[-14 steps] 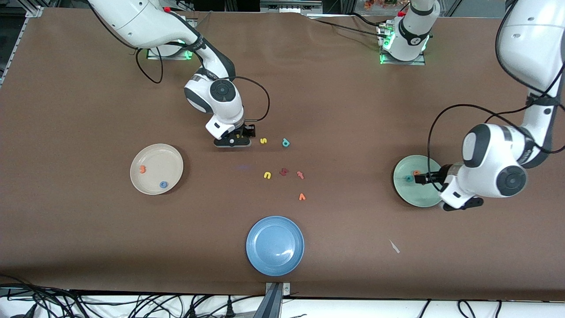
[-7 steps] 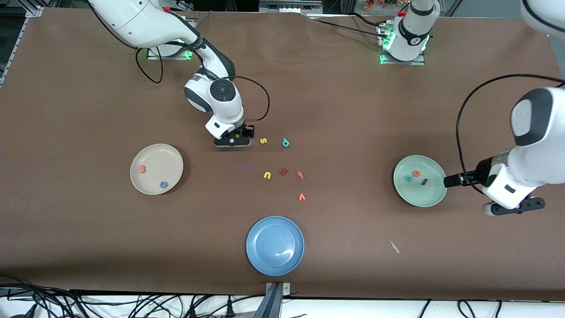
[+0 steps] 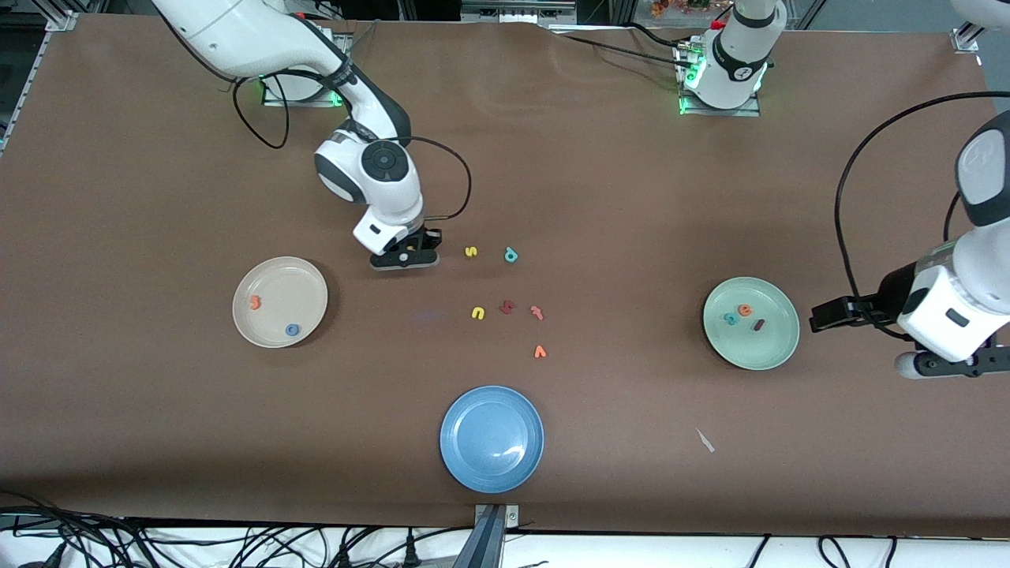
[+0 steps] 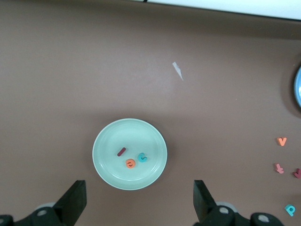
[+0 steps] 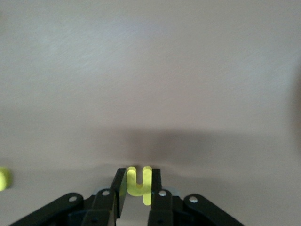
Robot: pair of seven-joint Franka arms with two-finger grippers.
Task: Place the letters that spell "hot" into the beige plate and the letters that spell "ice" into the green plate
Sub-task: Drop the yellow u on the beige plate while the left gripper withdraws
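My right gripper [image 3: 410, 252] is shut on the yellow "h" [image 5: 139, 184], just above the table beside the loose letters. In the beige plate [image 3: 284, 280] lie the orange letter and the blue "o" [image 3: 292, 330]. The green plate [image 3: 769, 355] holds the teal "c" [image 3: 731, 319], the orange "e" [image 3: 744, 311] and the dark red "i" [image 3: 759, 324]. My left gripper [image 3: 821, 315] hangs open and empty over the table, at the plate's edge toward the left arm's end. In the left wrist view the green plate [image 4: 110, 174] lies ahead of the left gripper [image 4: 138, 207].
Loose letters lie mid-table: a yellow "s" [image 3: 470, 252], a teal "p" [image 3: 510, 254], a yellow "u" [image 3: 477, 313], a dark red letter [image 3: 506, 307], a reddish "t" [image 3: 536, 312] and an orange "v" [image 3: 540, 351]. A blue plate [image 3: 491, 438] and a white scrap [image 3: 705, 440] lie nearer the camera.
The right gripper has shut on the yellow "h" and shifted slightly toward the right arm's end. The left gripper has drawn back off the green plate, leaving the dark red "i" in it.
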